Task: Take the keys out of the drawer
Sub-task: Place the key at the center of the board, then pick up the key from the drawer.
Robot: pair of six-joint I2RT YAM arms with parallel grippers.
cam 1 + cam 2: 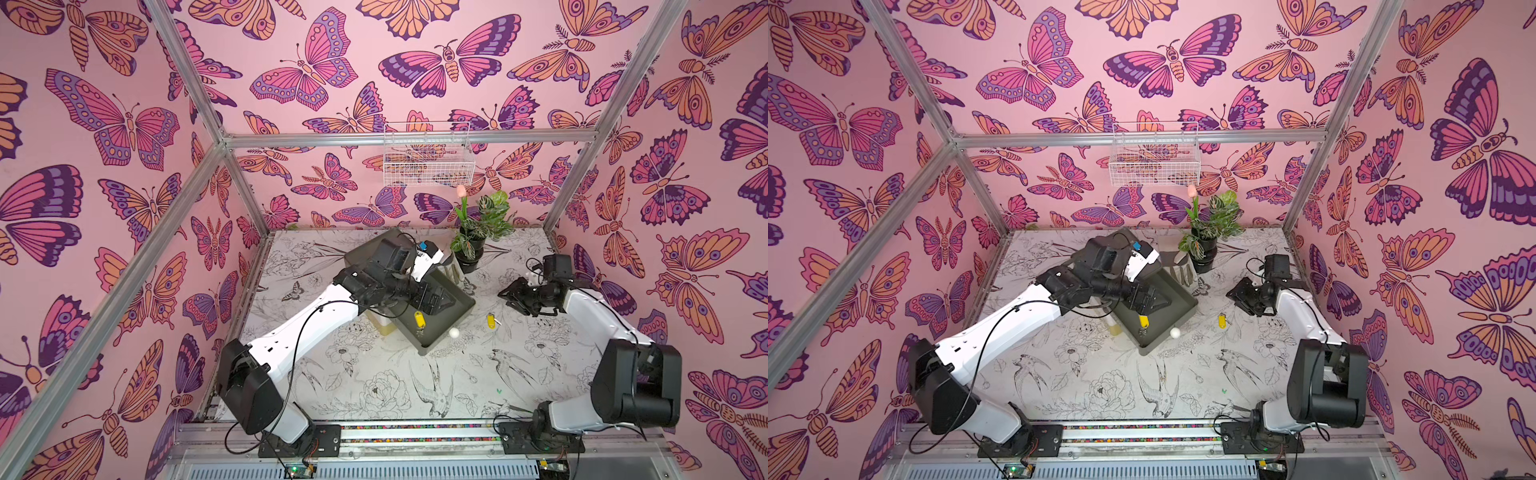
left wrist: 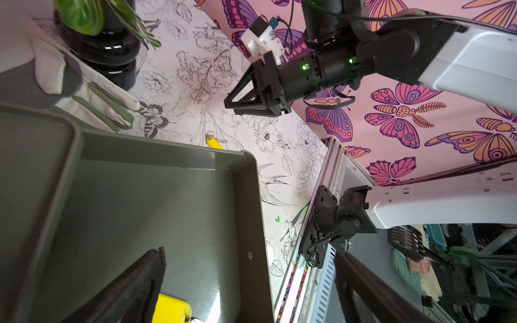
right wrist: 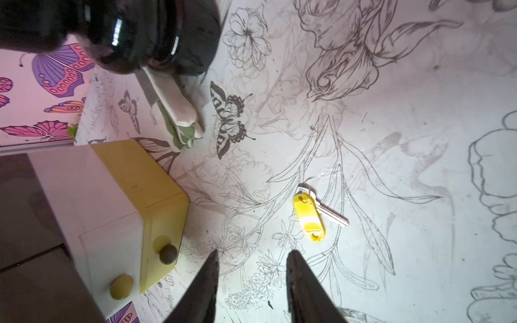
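Left gripper (image 1: 432, 305) is hanging over the open drawer (image 1: 455, 313), jaws spread wide and gripping nothing. In the left wrist view one dark finger (image 2: 134, 285) is sitting over the drawer floor, while the other is showing past the rim.

A yellow-tagged key (image 1: 418, 319) is lying on the drawer floor near the front wall, just beside that finger. Cannot tell whether they are touching.

Right gripper (image 3: 253, 253) is hovering over the table (image 1: 374, 374) to the right of the drawer, jaws parted and nothing between them. A second yellow-tagged key (image 3: 307, 216) is lying flat on the table outside the drawer, just ahead of the right fingertips and apart from them.

The drawer is sticking out of a yellow-and-white cabinet (image 3: 120, 195), and a white knob (image 1: 454, 332) is showing on its front. A black plant pot (image 1: 469, 253) and a glove (image 3: 173, 95) are sitting behind, toward the back wall.
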